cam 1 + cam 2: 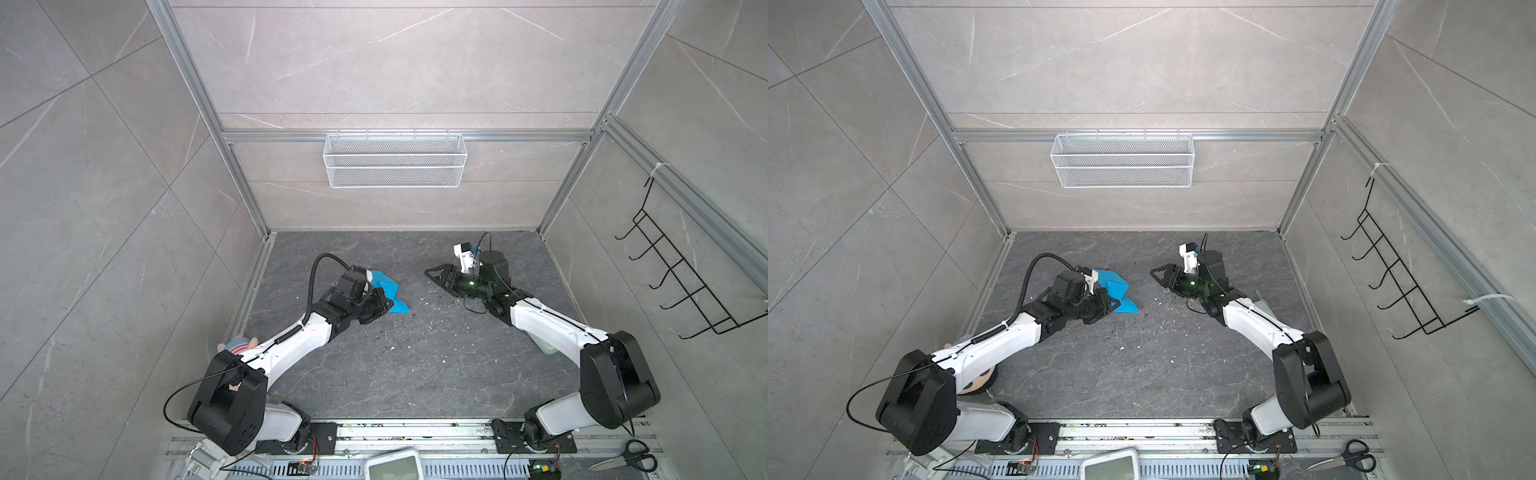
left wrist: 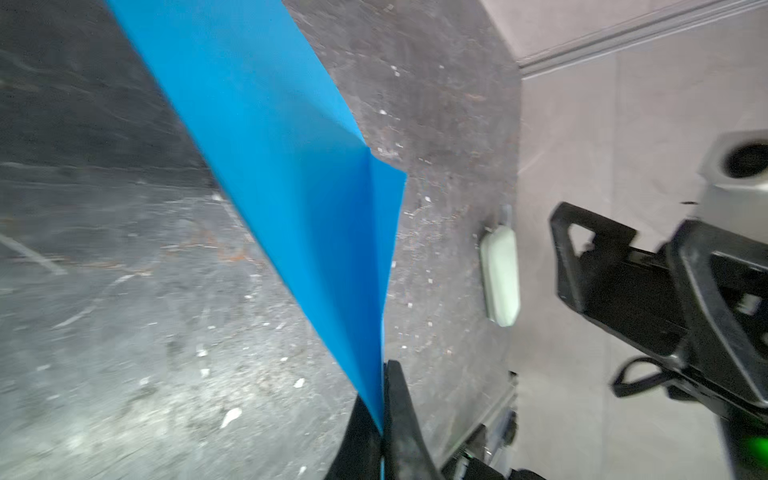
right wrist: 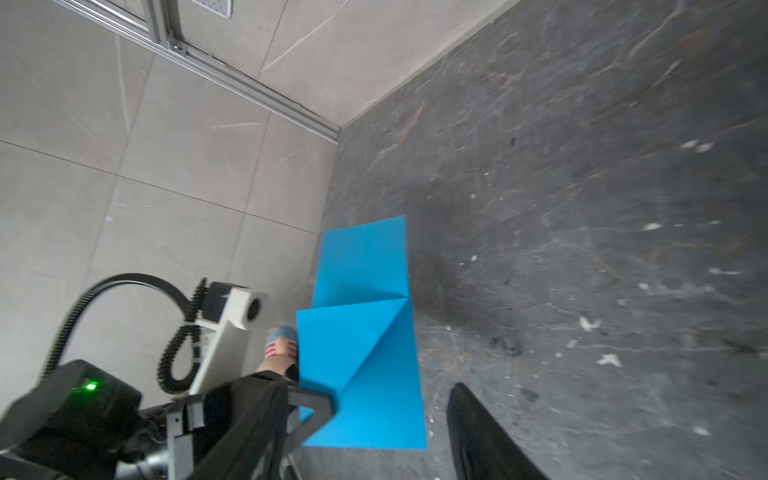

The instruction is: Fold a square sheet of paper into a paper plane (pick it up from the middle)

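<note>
The square sheet of paper (image 1: 384,284) (image 1: 1113,282) is bright blue and partly folded, with a triangular flap and a diagonal crease (image 3: 365,353). It is held up off the dark table left of centre. My left gripper (image 1: 388,303) (image 1: 1115,303) (image 2: 382,399) is shut on the sheet's near edge, which is pinched between its black fingers. My right gripper (image 1: 434,274) (image 1: 1158,274) hangs open to the right of the sheet, apart from it and holding nothing. Both of its fingers (image 3: 478,428) show in the right wrist view. No finished paper plane is in view.
A white mesh basket (image 1: 395,160) hangs on the back wall and a black hook rack (image 1: 681,282) on the right wall. A plush doll (image 1: 239,345) lies under my left arm. A pale oblong object (image 2: 500,278) lies by the right wall. Scissors (image 1: 627,457) lie at the front right.
</note>
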